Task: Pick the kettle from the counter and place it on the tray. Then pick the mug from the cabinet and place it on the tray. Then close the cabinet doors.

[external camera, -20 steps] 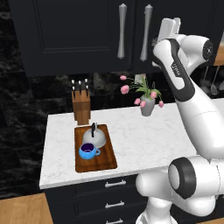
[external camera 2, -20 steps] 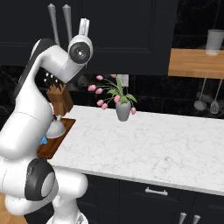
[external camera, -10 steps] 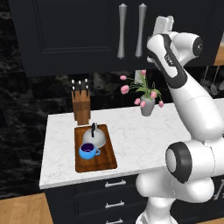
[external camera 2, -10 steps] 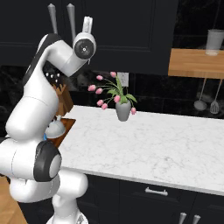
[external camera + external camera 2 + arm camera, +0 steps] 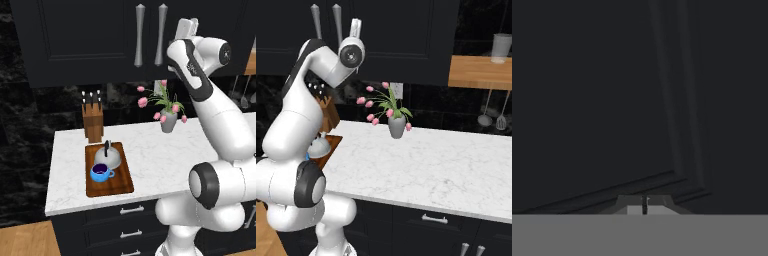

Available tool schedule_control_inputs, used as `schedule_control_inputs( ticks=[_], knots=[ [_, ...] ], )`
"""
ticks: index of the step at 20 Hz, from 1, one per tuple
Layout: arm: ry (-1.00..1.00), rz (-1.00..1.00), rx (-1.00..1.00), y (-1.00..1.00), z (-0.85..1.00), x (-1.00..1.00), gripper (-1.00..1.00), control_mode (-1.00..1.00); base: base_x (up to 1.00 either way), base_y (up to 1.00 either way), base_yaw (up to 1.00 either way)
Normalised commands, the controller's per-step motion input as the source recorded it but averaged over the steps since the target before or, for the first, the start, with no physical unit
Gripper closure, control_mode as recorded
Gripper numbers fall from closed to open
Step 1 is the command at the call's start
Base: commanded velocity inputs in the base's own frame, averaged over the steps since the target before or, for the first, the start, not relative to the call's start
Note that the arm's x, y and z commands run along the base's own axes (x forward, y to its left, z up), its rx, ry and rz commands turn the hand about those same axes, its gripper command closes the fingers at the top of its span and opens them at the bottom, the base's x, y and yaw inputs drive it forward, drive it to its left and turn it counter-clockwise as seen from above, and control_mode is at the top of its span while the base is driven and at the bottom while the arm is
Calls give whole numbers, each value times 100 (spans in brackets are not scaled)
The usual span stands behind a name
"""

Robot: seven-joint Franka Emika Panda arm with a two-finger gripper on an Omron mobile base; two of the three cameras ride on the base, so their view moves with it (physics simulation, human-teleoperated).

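Note:
The pale grey kettle [image 5: 107, 157] and the blue mug [image 5: 101, 172] both sit on the wooden tray [image 5: 122, 182] at the left end of the marble counter [image 5: 155, 150]. Above it, the two black cabinet doors [image 5: 75, 40] are shut, their silver bar handles [image 5: 139, 35] side by side. My gripper [image 5: 186, 27] is raised high against the right door, just right of its handle, and is shut on nothing. In the hand view the fingertips [image 5: 644, 205] meet close to the dark door panel [image 5: 587, 100]. From the right base view, the kettle [image 5: 321, 146] peeks out behind my arm below the gripper [image 5: 356, 27].
A wooden knife block [image 5: 93, 122] stands behind the tray. A grey vase of pink tulips [image 5: 169, 120] is mid-counter under my arm. At the right are a wooden shelf [image 5: 481, 72] with a jar and hanging utensils [image 5: 486, 120]. Dark drawers [image 5: 122, 210] run below.
My hand has moved slightly left and up along the right cabinet door as the arm turned. The kettle, mug and tray have not moved.

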Motion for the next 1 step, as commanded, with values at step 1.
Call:
schedule_control_inputs(
  ticks=[1],
  knots=[
    [0,0,0,0,-36,89,100,-100,0,0,0]
  ],
)
